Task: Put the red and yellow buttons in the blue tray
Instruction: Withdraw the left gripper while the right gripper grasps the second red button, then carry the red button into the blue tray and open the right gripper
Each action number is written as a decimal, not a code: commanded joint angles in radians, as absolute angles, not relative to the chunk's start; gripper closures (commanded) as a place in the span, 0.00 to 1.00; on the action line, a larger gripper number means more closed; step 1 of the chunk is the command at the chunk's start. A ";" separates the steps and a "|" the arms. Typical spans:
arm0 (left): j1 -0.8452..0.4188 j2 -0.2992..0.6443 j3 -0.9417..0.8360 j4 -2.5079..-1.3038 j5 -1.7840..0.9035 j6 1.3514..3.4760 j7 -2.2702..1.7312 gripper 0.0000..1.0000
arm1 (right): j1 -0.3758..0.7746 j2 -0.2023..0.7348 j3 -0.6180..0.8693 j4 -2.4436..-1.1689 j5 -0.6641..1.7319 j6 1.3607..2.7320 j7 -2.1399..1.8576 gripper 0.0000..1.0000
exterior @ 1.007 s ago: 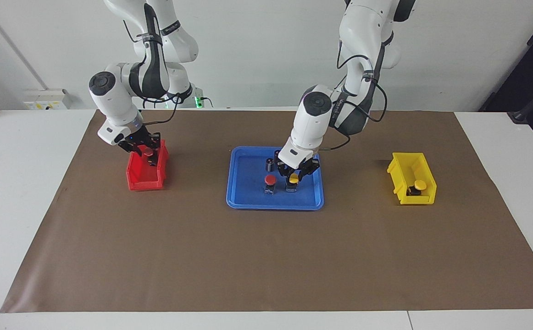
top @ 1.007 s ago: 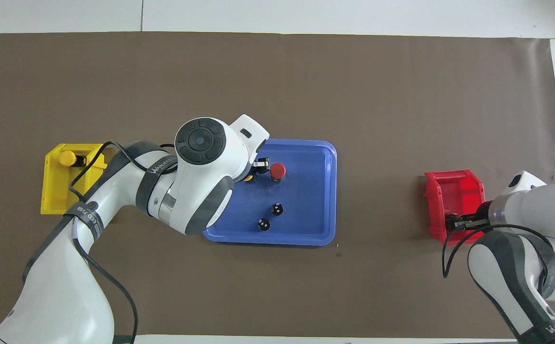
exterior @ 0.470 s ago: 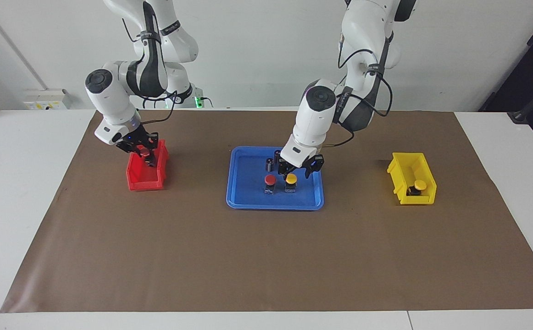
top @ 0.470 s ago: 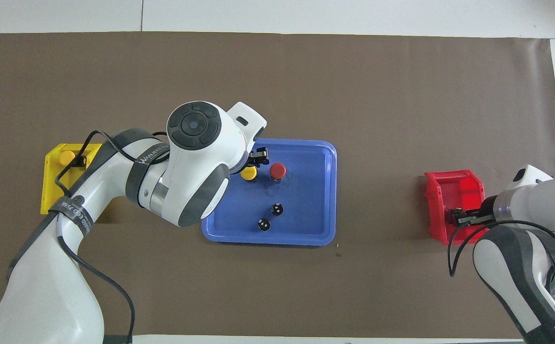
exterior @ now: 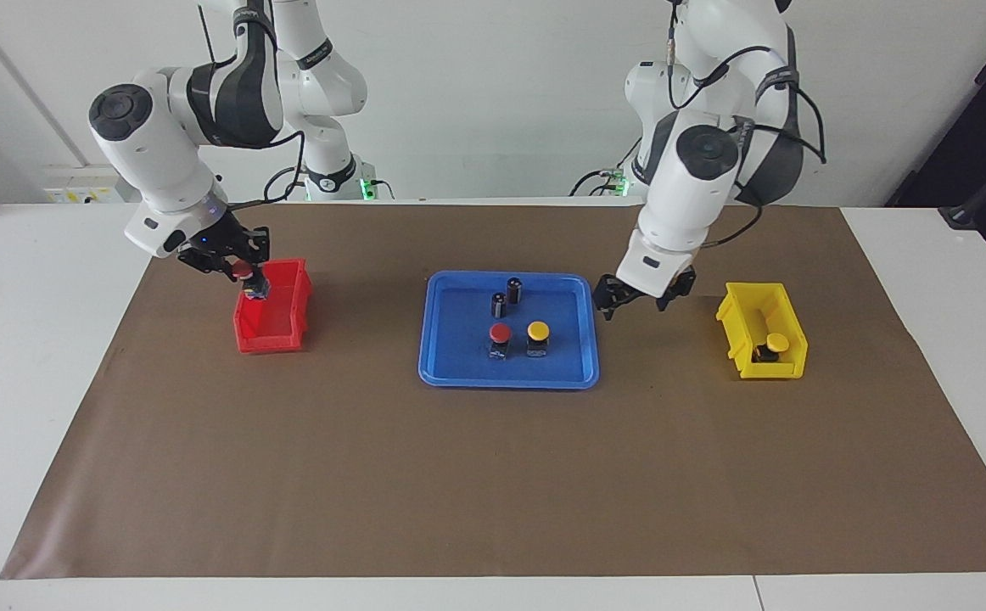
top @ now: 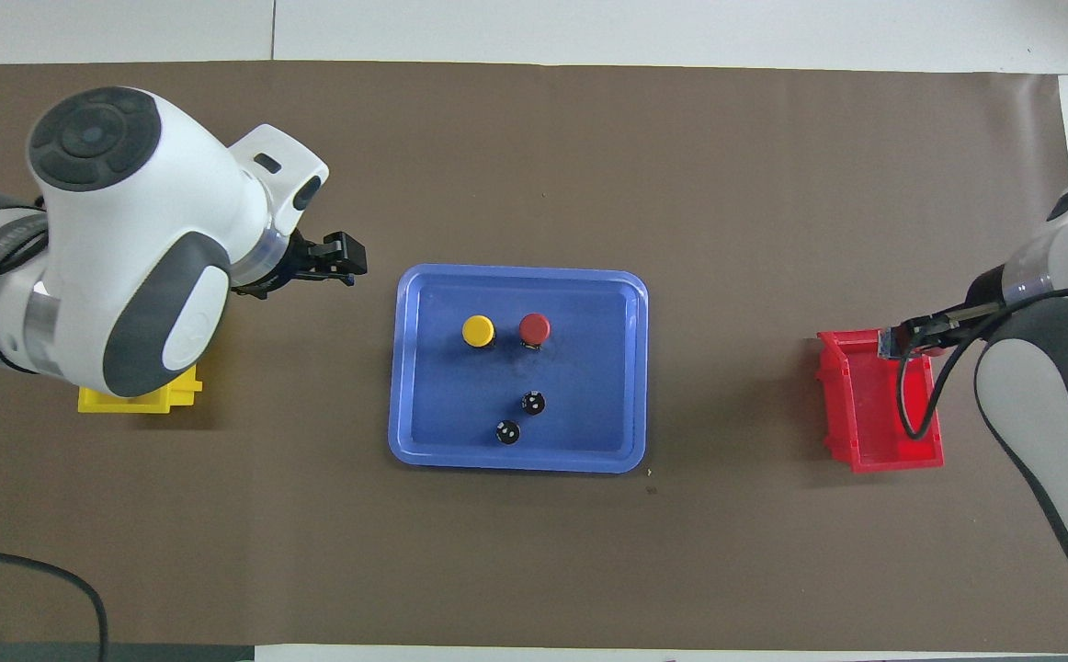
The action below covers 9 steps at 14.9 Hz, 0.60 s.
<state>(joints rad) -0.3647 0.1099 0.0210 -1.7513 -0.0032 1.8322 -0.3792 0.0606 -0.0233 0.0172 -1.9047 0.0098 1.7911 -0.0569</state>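
The blue tray [exterior: 434, 339] lies mid-mat and holds a red button [exterior: 500, 333] beside a yellow button [exterior: 538, 331]; both show in the overhead view, the red one [top: 534, 326] and the yellow one [top: 478, 330], on the tray [top: 589, 285]. My right gripper [exterior: 240, 270] is shut on the second red button [exterior: 253, 288], lifted just over the red bin [exterior: 272, 335]. My left gripper [exterior: 641, 299] is open and empty, over the mat between the tray and the yellow bin [exterior: 743, 314]. The second yellow button [exterior: 777, 343] sits in that bin.
Two dark capless cylinders [exterior: 499, 304] [exterior: 514, 289] stand in the tray, nearer to the robots than the buttons. In the overhead view my left arm covers most of the yellow bin [top: 139, 397]. The red bin [top: 879, 414] sits toward the right arm's end.
My left gripper let go of the yellow button in the tray, rose and moved toward the yellow bin. My right gripper lifted the red button up out of the red bin.
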 commanded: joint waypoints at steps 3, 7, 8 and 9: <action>-0.195 -0.027 0.020 -1.756 0.014 1.688 -0.106 0.00 | 0.319 0.185 0.026 -1.714 0.023 1.903 0.380 0.77; -0.126 -0.093 0.025 -1.758 0.006 1.609 0.017 0.00 | 0.423 0.288 0.025 -1.732 0.023 2.051 0.492 0.78; -0.120 -0.095 0.025 -1.756 0.006 1.609 0.023 0.00 | 0.439 0.296 0.025 -1.750 0.021 2.077 0.524 0.78; -0.120 -0.095 0.026 -1.756 0.006 1.608 0.025 0.00 | 0.448 0.302 0.025 -1.759 0.021 2.103 0.541 0.78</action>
